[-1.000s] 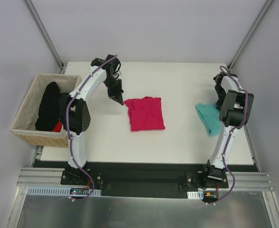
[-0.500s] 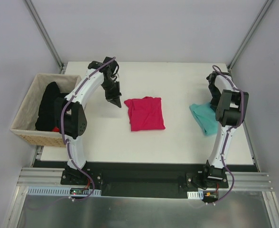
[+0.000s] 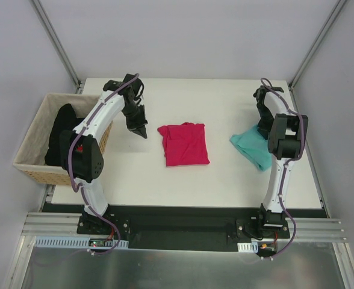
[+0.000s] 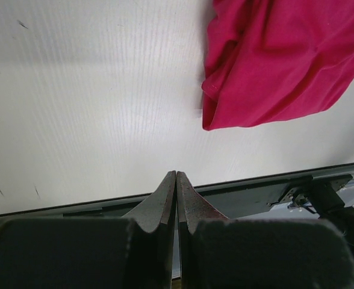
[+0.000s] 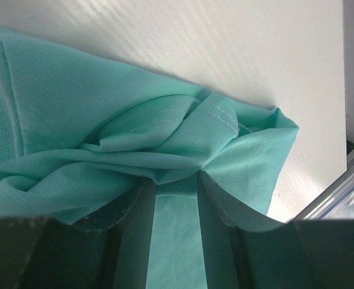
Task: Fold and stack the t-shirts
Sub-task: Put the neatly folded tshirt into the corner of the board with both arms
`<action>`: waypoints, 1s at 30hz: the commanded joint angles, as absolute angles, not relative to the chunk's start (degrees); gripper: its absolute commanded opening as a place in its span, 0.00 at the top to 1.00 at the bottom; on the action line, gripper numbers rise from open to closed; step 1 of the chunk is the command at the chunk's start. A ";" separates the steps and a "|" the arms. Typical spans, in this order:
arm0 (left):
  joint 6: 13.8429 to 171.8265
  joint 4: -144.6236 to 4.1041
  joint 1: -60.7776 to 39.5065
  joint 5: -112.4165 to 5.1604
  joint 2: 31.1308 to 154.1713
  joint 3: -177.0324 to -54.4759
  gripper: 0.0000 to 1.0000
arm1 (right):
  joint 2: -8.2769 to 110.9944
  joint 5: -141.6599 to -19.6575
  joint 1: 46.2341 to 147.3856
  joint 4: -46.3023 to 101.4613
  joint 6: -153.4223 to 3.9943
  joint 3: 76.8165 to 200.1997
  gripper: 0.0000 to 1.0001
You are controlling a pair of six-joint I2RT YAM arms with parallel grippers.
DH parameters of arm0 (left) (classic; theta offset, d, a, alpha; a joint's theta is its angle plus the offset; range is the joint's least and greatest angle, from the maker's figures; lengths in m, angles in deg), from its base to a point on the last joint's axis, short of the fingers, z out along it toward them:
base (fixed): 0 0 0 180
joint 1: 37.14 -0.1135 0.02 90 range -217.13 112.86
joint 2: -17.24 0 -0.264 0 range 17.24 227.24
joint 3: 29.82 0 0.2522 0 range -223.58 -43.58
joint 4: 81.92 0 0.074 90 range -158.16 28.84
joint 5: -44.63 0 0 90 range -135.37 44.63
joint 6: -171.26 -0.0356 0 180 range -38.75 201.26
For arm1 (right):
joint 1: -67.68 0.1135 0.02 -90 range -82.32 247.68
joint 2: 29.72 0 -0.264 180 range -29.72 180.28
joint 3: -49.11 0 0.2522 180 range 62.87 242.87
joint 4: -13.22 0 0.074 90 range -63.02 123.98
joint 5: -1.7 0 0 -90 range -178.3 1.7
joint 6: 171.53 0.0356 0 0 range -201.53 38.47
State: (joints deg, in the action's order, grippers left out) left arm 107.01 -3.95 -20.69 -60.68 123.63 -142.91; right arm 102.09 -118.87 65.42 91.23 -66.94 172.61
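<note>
Crimson-pink t-shirt (image 3: 185, 144) lies folded near the middle of the white table (image 3: 225, 180). The left gripper (image 3: 142, 133) is near its left edge, fingers pressed together on nothing. Teal t-shirt (image 3: 252, 147) sits bunched toward the table's right side, a gathered fold pushed along by the right gripper's parted fingers.

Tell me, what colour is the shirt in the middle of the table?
The middle t-shirt is bright crimson-pink; the top view shows it best.

The white table (image 3: 225, 177) carries two t-shirts. The crimson-pink t-shirt (image 3: 185, 144) lies folded flat at its centre. The teal t-shirt (image 3: 249, 149) lies bunched toward 3 o'clock.
</note>
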 commanded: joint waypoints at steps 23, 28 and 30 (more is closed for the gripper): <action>106.83 -5.31 -21.14 -59.25 117.70 -141.23 1.00 | 92.28 -117.22 66.54 93.96 -65.27 172.56 0.51; 106.92 -5.84 -21.14 -60.39 117.35 -141.85 1.00 | 86.39 -117.56 67.15 93.87 -66.15 172.47 0.50; 106.83 -6.02 -21.14 -60.48 117.27 -142.02 1.00 | 85.24 -118.61 67.07 93.43 -67.20 173.00 0.50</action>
State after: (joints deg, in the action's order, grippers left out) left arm 107.12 -5.96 -20.75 -59.87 120.27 -141.08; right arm 91.90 -117.60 66.67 92.24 -66.57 172.02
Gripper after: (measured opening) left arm 0.003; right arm 0.497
